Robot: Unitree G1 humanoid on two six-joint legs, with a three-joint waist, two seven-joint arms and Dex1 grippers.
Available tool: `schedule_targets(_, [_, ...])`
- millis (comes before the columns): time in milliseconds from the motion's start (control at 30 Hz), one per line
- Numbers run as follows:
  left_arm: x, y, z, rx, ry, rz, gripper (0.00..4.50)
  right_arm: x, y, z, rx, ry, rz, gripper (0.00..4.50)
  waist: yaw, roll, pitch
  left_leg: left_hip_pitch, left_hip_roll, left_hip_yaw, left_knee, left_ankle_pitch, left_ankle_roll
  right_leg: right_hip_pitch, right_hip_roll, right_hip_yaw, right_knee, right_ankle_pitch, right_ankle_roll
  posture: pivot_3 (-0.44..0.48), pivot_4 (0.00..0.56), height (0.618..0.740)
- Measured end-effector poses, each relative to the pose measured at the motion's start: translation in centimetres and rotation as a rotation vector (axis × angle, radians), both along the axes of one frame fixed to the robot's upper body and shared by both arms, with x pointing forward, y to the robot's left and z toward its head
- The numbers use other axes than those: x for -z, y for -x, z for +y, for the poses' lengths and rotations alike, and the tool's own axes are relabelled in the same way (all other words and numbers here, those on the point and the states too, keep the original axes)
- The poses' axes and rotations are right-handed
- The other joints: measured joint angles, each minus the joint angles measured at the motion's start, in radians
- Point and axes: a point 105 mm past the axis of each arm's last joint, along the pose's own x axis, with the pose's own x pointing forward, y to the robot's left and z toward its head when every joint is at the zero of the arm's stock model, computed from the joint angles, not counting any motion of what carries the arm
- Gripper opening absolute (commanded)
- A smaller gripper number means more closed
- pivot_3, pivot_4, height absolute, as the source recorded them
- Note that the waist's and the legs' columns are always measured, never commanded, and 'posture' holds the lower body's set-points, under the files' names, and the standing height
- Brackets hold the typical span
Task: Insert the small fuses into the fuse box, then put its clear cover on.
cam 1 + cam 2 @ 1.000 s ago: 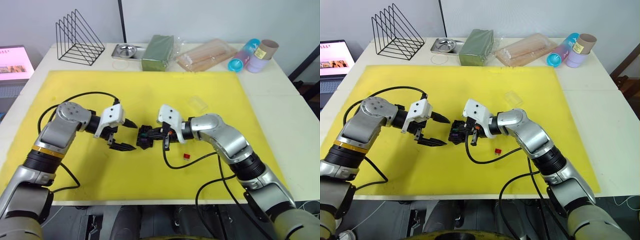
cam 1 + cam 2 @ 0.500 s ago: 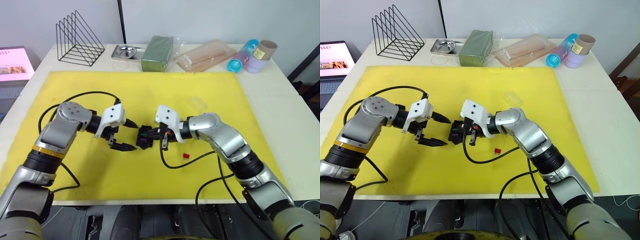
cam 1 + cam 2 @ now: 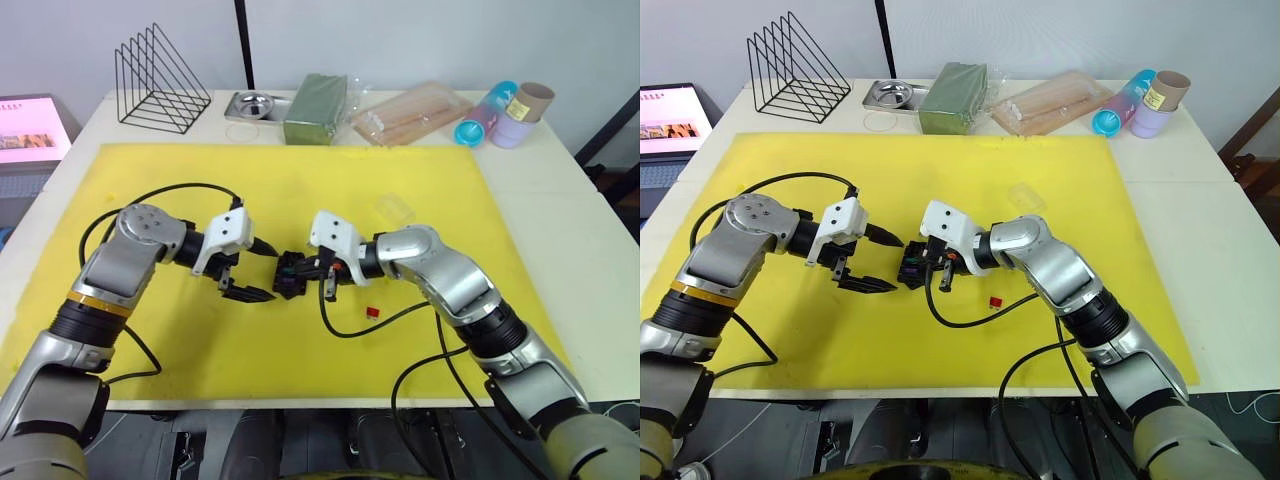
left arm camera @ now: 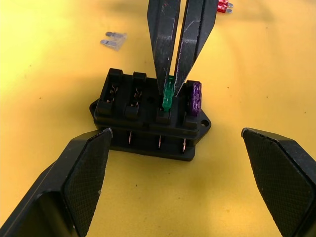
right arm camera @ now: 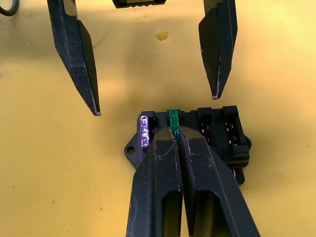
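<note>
Yellow matting covers most of the white table (image 3: 560,215) in front of you, and the work sits at its middle. Your right gripper (image 4: 177,84) is pinched narrow on the green fuse (image 4: 168,95), holding it upright with its blades entering the second slot of the fuse box (image 4: 148,121), right beside the purple fuse (image 4: 196,97), which already sits in the end slot. That vertical hold is what lets the blades slide straight down; the green fuse stands higher than the purple one, so I judge it only partly seated and needing a firmer push.

Your left gripper (image 3: 250,270) hangs spread wide just beside the box, one finger (image 4: 79,173) on either side of it without touching, probably ready to steady the block if it slides under the push.

Two slots stay empty. The pale fuse (image 4: 113,41) lies flat on the mat just beyond the box, and the red fuse (image 3: 372,312) rests on the mat near your right forearm. The clear cover (image 3: 395,208) waits farther back on the mat, well apart from the box, which makes sense since it goes on last.
</note>
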Motion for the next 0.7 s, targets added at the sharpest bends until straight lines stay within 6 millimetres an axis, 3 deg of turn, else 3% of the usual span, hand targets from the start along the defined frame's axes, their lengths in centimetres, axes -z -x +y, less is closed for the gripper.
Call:
schedule_targets(67, [-0.05,-0.02,-0.02,0.0,0.0,-0.002,4.5,0.02,0.05,0.02,-0.004,0.001,0.003,0.98,0.0,0.0,0.0,0.0,0.0,0.0,0.0,0.0,0.0,0.0,0.0,0.0,0.0,0.0,0.0,0.0,0.15,0.74])
schedule_targets(700, [-0.29,-0.18,-0.18,-0.001,0.004,-0.014,4.5,-0.41,-0.1,-0.39,0.018,-0.01,0.06,0.98,0.001,0.0,0.0,0.001,0.0,0.0,0.0,0.0,0.0,0.001,0.0,0.0,-0.001,0.0,0.0,0.0,0.15,0.74])
